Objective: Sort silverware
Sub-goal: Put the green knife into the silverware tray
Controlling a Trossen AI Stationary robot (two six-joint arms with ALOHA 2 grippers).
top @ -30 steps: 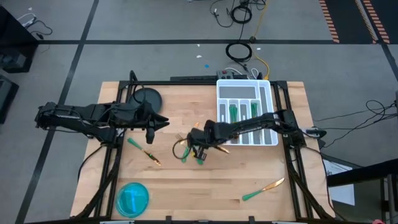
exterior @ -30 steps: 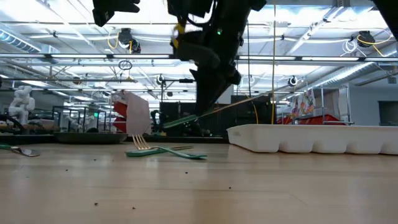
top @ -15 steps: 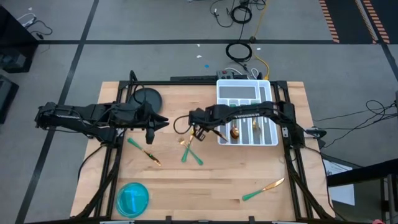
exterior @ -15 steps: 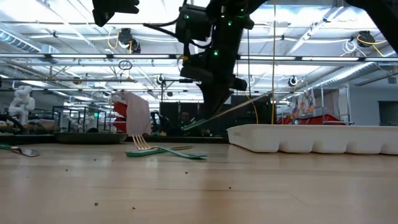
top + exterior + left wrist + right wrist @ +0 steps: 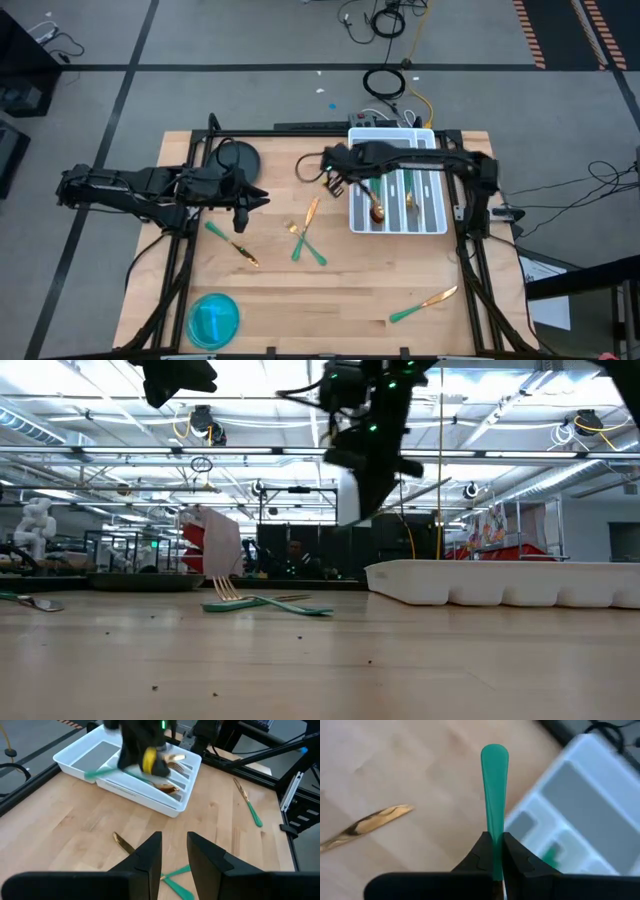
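Note:
My right gripper is raised by the left side of the white tray and is shut on a piece of silverware. Its slim green handle sticks out past the fingertips. The gold end points over the tray. My left gripper is open above the table's left part and touches nothing. A knife, a crossed fork and knife and another knife lie flat on the wood. Several pieces lie in the tray's slots. My right gripper pinches the green handle between its two fingers. The handle's rounded free end reaches well beyond the fingertips. The piece is lifted clear of the table and lies roughly level, with its gold end toward the tray.
A blue round bowl stands at the near left corner. A dark round disc lies at the far left. Black frame rails run along the table's sides. In the low view the fork lies left of the tray.
My right gripper has risen from the pile at the table's middle and moved toward the far edge and the tray, carrying the green-handled piece clear of the table. The crossed fork and knife have stayed on the wood.

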